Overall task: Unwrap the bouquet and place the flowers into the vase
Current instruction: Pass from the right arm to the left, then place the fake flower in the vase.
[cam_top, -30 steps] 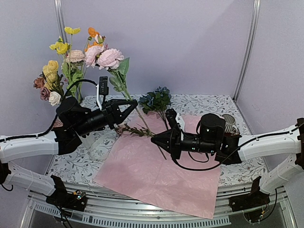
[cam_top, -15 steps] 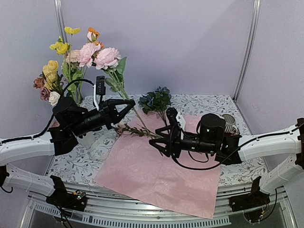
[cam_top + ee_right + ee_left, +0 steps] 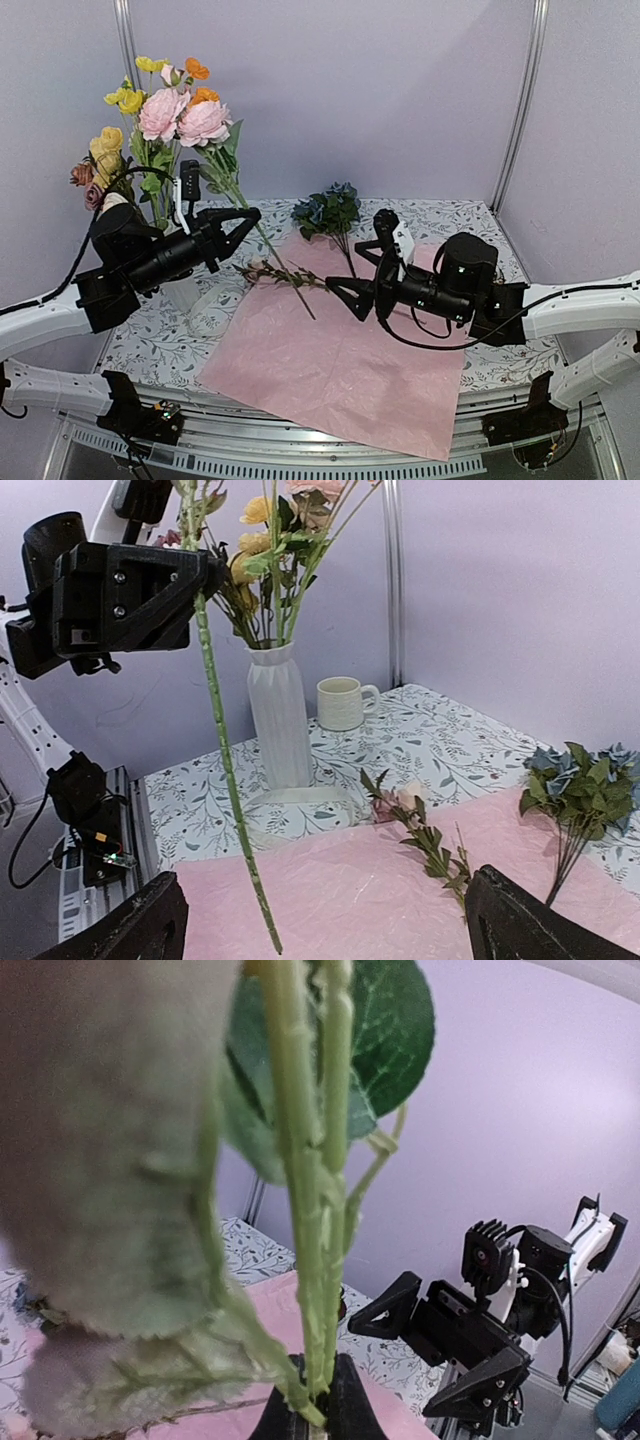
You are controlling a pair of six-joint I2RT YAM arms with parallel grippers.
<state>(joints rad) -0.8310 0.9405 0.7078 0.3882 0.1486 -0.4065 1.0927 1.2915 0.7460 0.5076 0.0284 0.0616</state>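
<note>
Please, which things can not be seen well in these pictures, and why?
Top view: the left arm covers most of the vase.
Left wrist view: the held stem leaves by the top edge, so its bloom is unseen; a blurred leaf near the lens covers the left side.
Right wrist view: the top edge cuts off the flowers in the vase.

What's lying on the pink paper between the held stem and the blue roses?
A leafy sprig with a pale bloom; the right wrist view shows it.
</note>
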